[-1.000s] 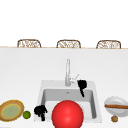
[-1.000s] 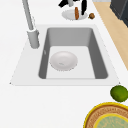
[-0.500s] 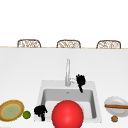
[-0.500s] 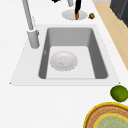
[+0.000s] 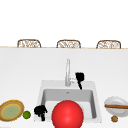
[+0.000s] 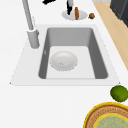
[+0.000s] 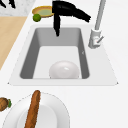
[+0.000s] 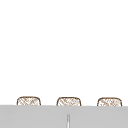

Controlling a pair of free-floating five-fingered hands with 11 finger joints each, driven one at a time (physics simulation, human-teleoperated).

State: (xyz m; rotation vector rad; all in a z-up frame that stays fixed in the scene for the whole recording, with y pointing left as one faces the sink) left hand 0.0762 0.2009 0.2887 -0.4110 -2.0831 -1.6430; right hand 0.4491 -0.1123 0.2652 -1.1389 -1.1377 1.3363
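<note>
Front view, right hand (image 5: 79,77) beside faucet (image 5: 67,72), fingers straight forward, left hand (image 5: 40,110) open, empty.

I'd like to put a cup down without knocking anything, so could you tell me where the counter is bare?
The widest bare stretch is the counter behind the sink, either side of the faucet. The front is crowded: yellow plate, lime and left hand on one side, white plate with its brown loaf on the other. The right hand hangs by the faucet.
</note>
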